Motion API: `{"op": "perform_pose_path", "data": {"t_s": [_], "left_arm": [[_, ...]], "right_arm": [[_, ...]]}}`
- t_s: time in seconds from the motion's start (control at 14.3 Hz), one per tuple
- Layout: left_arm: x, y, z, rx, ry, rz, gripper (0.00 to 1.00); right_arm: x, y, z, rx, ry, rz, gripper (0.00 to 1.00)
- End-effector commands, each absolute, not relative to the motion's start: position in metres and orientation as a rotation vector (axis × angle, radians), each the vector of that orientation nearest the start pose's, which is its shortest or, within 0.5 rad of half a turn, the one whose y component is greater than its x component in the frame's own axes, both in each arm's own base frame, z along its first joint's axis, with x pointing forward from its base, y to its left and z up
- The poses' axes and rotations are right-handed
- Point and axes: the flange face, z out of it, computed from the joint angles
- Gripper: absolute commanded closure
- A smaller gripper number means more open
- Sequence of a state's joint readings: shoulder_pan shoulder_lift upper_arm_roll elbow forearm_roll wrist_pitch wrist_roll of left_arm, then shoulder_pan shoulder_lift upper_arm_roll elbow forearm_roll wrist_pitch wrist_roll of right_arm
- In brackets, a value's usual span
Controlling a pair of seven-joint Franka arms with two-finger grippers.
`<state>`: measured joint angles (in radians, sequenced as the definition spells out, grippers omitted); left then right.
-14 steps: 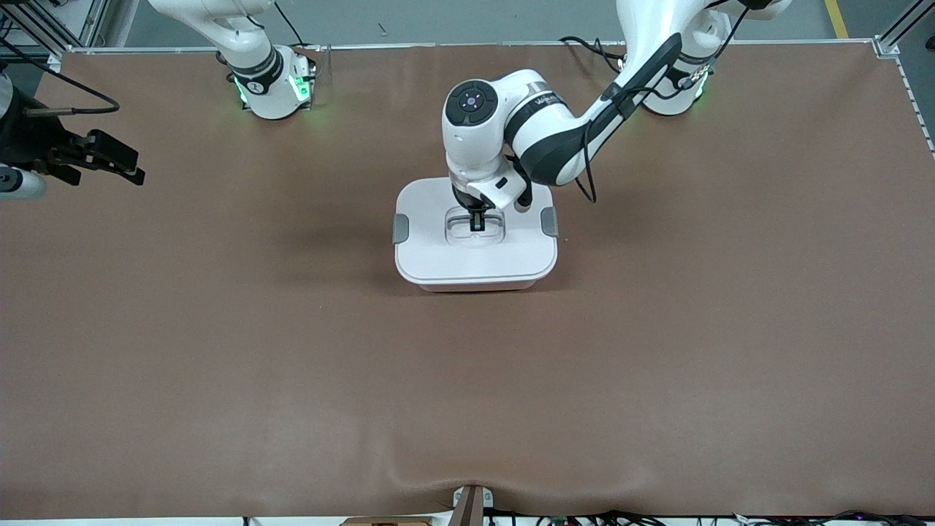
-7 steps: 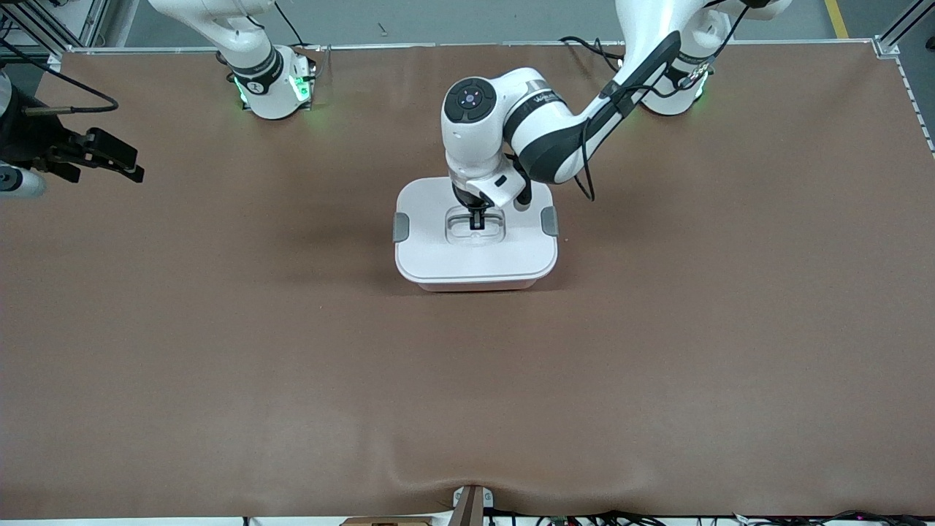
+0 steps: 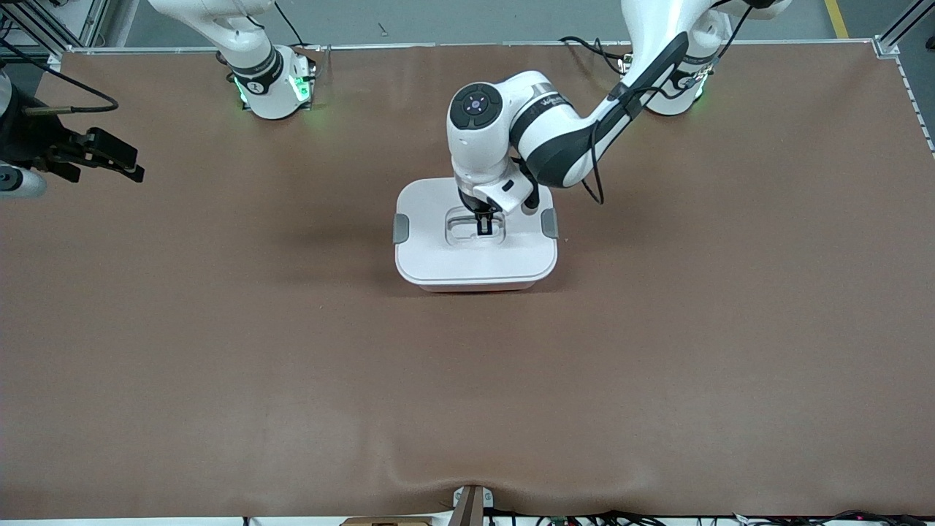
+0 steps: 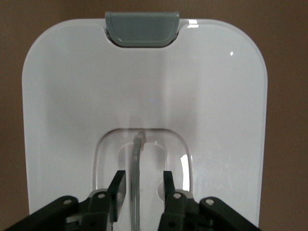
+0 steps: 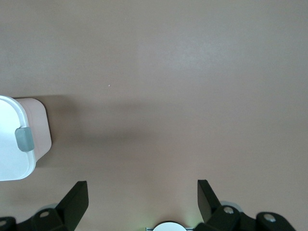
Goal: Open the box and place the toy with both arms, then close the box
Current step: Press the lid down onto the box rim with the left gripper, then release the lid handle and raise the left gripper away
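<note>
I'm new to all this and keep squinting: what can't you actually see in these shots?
- Toy: in no view; the white lid hides whatever the box holds.
- Left claw: fingers flank the handle bar; contact unclear.
- Right claw: open, fingers partly cut off by the right wrist view's edge.
- Near clip: out of the left wrist view.

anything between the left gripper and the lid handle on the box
Nothing visible. The left gripper is down in the lid's recess, its open fingers straddling the handle of the box. The right gripper waits, open, over bare table.
</note>
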<state>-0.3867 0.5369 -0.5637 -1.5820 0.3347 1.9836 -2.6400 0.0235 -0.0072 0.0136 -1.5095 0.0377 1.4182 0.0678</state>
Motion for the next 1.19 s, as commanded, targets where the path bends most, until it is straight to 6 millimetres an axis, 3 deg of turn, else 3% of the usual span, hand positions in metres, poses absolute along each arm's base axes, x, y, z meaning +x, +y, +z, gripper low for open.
{"op": "perform_pose_path", "data": {"t_s": [0.0,0.21,0.49,0.63,0.77,1.12], "left_arm": [[0.456,-0.499,0.395,2.189,2.332,0.099,0.0],[0.459,-0.492,0.414,2.245,2.28,0.105,0.0],[0.492,-0.44,0.443,2.374,2.187,0.001,0.0],[0.513,-0.402,0.443,2.48,2.151,-0.047,0.0],[0.518,-0.388,0.446,2.584,2.065,-0.051,0.0],[0.549,-0.335,0.459,2.645,1.962,-0.063,0.0]], "right_arm": [[0.535,0.021,0.65,-3.117,0.038,0.136,0.0],[0.535,0.021,0.651,-3.117,0.035,0.133,0.0],[0.535,0.021,0.651,-3.117,0.035,0.133,0.0],[0.534,0.021,0.651,-3.117,0.038,0.131,0.0],[0.534,0.021,0.651,-3.117,0.038,0.131,0.0],[0.535,0.021,0.651,-3.117,0.035,0.133,0.0]]}}
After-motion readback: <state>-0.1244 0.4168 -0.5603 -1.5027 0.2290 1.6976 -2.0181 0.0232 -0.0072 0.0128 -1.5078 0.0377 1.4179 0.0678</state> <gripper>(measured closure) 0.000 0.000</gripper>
